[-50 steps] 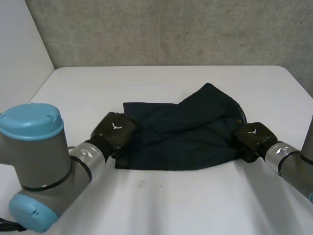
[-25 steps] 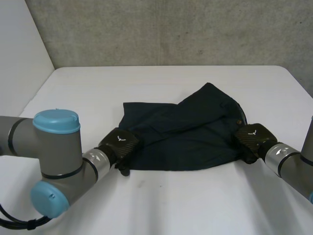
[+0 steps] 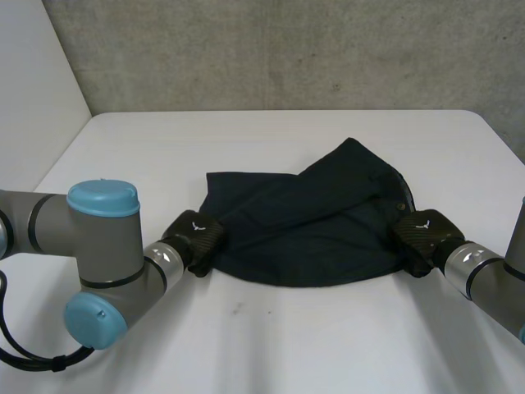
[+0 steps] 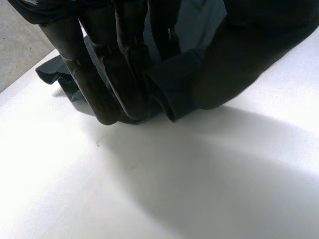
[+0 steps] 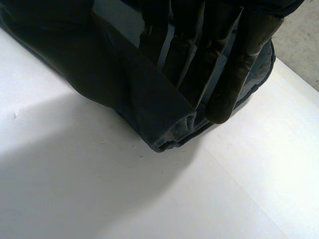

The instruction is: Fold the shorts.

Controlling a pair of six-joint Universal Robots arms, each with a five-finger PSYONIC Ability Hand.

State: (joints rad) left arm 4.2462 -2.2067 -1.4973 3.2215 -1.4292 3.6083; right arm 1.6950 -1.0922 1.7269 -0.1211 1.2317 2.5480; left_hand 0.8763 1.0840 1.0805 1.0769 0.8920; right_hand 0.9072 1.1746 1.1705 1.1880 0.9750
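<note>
Dark navy shorts [image 3: 312, 222] lie crumpled in the middle of the white table [image 3: 287, 345]. My left hand [image 3: 195, 232] is at their near left corner. In the left wrist view its fingers [image 4: 99, 84] and thumb [image 4: 239, 64] close round a fold of that corner [image 4: 172, 94]. My right hand [image 3: 421, 232] sits at the near right corner by the waistband. There its fingers [image 5: 234, 74] are curled over a bunched edge of the shorts [image 5: 159, 119], and the thumb presses on the cloth.
A concrete wall [image 3: 287, 49] runs behind the table's far edge, and a white panel [image 3: 33, 90] stands at the left. Bare tabletop stretches in front of the shorts and beyond them.
My left arm has swung lower and its hand has closed on the near left corner, drawing that corner in a little. The right hand has stayed where it was.
</note>
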